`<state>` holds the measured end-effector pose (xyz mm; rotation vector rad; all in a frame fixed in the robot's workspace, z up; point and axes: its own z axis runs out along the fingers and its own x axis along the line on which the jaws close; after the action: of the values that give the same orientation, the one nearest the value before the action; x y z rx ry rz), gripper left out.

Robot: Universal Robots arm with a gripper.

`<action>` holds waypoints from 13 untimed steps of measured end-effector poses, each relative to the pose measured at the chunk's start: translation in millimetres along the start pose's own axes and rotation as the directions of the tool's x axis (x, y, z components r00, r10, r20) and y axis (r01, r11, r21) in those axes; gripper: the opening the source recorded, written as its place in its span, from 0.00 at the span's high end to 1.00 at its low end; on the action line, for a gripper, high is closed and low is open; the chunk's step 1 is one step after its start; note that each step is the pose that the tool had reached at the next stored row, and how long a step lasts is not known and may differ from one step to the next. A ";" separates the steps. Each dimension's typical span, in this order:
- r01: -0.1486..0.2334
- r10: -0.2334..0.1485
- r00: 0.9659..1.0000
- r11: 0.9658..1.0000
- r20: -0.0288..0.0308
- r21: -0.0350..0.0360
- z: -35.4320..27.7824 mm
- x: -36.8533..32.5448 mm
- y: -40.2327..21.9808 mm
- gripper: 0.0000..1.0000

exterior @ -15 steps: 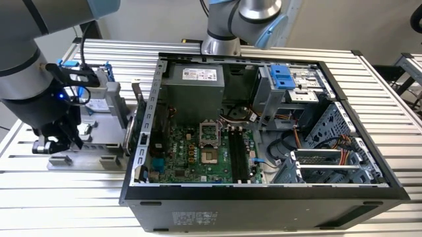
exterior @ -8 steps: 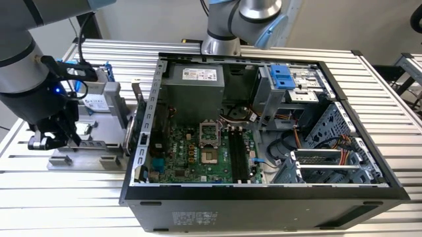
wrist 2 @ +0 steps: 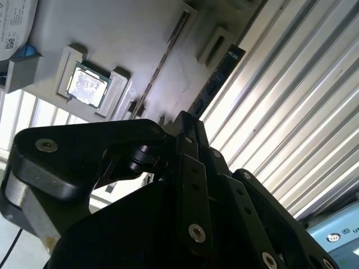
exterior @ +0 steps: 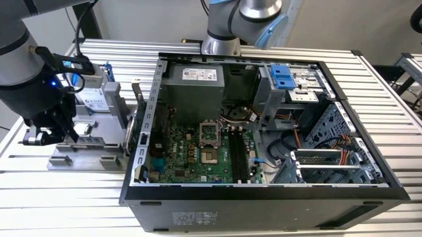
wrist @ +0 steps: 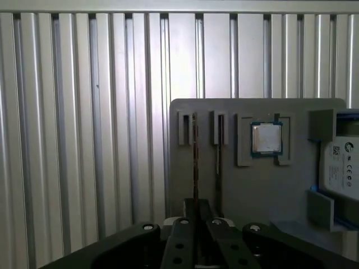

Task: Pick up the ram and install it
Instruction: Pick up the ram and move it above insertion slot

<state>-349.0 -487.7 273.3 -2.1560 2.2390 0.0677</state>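
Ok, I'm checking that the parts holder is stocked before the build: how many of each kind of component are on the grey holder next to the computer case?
On the grey holder, in the first wrist view:
ram sticks: 1, standing edge-on in its slot; another is held in the gripper
processor chip: 1
hard drive: 1
Total: 3

Table (exterior: 66,207): silver ribbed metal slats with dark grooves between them, pale glare along the ridges. Plain grey wall (exterior: 349,24) behind. Second slatted surface (exterior: 410,66) at the exterior view's right edge, apart from the table.
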 end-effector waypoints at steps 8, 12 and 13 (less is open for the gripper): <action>0.000 0.000 1.000 1.000 0.000 0.000 -15.5 -0.8 0.1 1.00; 0.000 0.000 1.000 1.000 0.000 0.000 -24.0 -1.3 0.2 1.00; 0.000 0.000 1.000 1.000 0.000 0.000 -26.2 -1.4 0.2 1.00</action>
<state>-349.0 -487.7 299.5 -2.1559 2.2391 0.0676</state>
